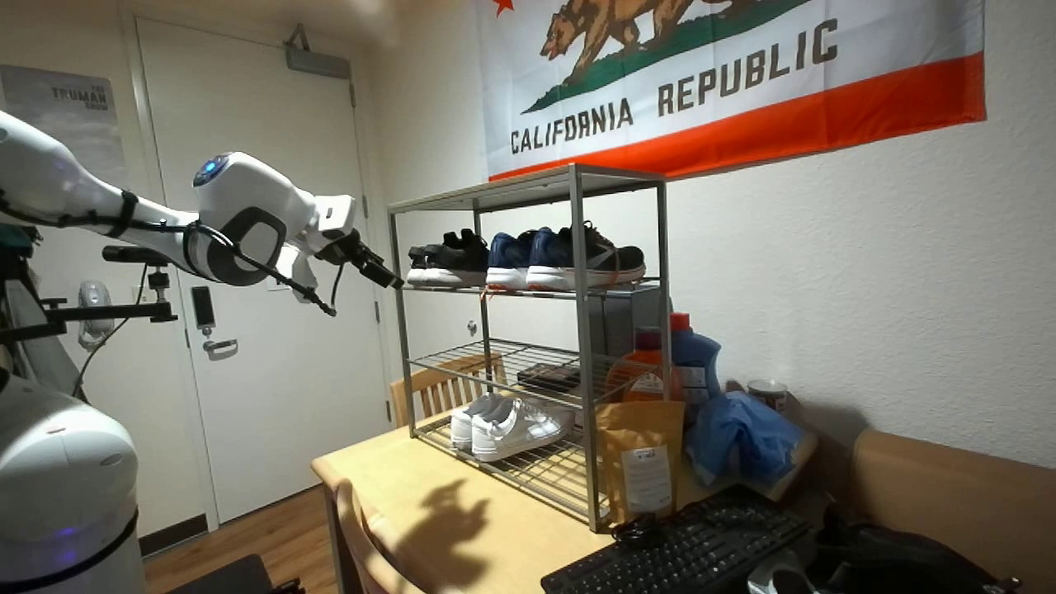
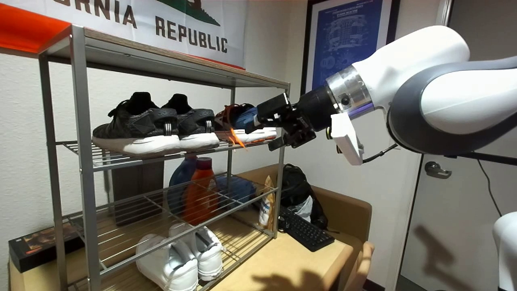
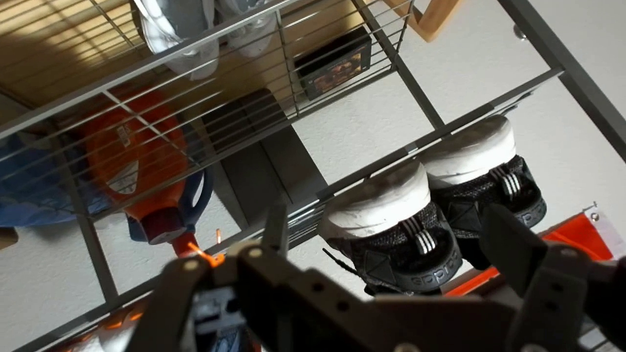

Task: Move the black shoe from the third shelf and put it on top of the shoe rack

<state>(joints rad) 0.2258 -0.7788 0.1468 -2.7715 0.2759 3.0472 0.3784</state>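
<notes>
- The Robotiq gripper (image 2: 264,134) hangs in front of the shoe rack (image 1: 586,371), near the robot-facing edge of the third shelf (image 2: 121,163), counted from below; its jaws stand wide apart.
- Two black Adidas sneakers (image 2: 159,125) stand side by side on that shelf, under the rack's top board (image 2: 169,58), at the end away from the keyboard (image 1: 685,543), heels toward the robot-facing edge; which one is the task's shoe I cannot tell.
- Dark-blue running shoes (image 1: 551,257) with white soles stand at the shelf's keyboard end.
- White sneakers (image 1: 511,433) rest on the lowest shelf (image 2: 242,247), heels toward the same long edge.
- The wooden table (image 1: 371,464) carries the rack; the keyboard lies just beside one rack corner.
- An orange detergent bottle (image 2: 202,182) is behind the rack's wall-side edge.
</notes>
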